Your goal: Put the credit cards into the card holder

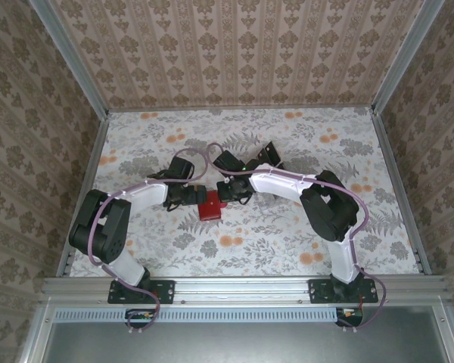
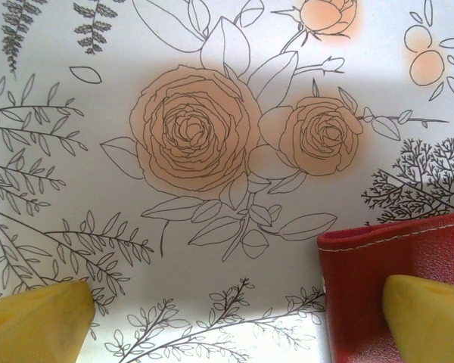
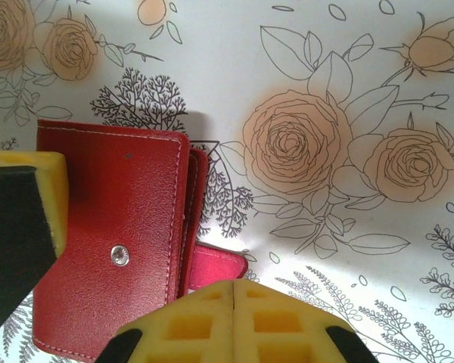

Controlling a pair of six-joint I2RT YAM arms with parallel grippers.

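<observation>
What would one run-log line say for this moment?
card holder: folded, on table | left end effector: open, straddling its edge | right end effector: shut

Left fingers [image 2: 38, 321] spread wide, right fingers [image 3: 189, 329] pressed together.

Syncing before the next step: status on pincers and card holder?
Left pincer open wide, one finger over card holder. Right pincer shut, nothing between pads. Card holder folded, flat on table. Nothing blocking it.

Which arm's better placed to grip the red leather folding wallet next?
Left. The left hand is open, one finger over the red leather folding wallet; the right hand is shut beside it.
</observation>
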